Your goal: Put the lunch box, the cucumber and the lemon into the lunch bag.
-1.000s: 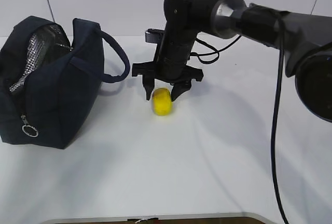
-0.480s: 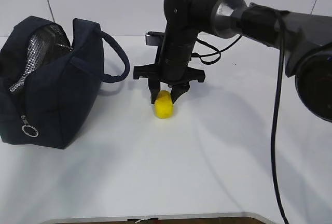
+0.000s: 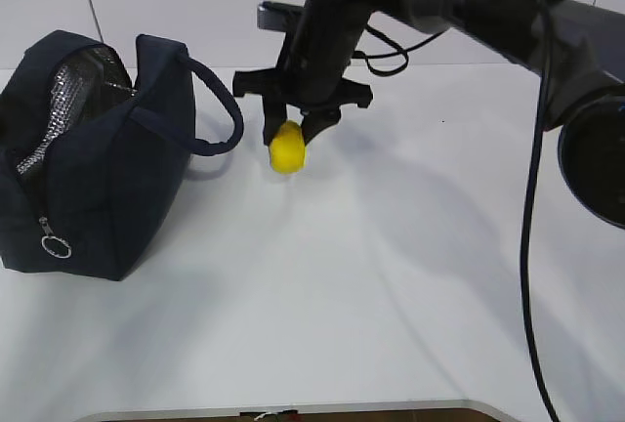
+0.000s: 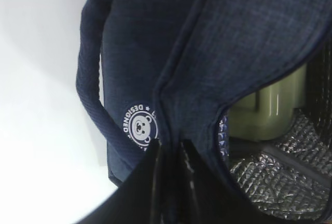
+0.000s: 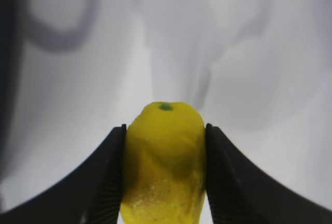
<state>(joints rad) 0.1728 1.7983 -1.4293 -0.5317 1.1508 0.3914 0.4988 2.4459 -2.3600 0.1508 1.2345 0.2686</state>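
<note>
My right gripper (image 3: 289,135) is shut on the yellow lemon (image 3: 287,147) and holds it above the white table, right of the lunch bag (image 3: 107,188). In the right wrist view the lemon (image 5: 165,156) fills the gap between the two black fingers of the gripper (image 5: 165,177). The navy bag stands open at the left, its silver lining showing. In the left wrist view my left gripper (image 4: 170,154) is shut on the bag's rim (image 4: 171,79). The lunch box's pale green lid (image 4: 267,111) shows inside the bag. The cucumber is out of view. The left gripper does not show in the exterior view.
The bag's loop handle (image 3: 220,100) sticks out to the right, toward the lemon. A silver ring zipper pull (image 3: 57,244) hangs at the bag's front end. The round white logo (image 4: 140,125) shows on the bag's side. The right arm's cables hang above the table.
My right gripper closed on the lemon, lifted it off the table and carried it up and a little left toward the bag. The bag has not moved.
</note>
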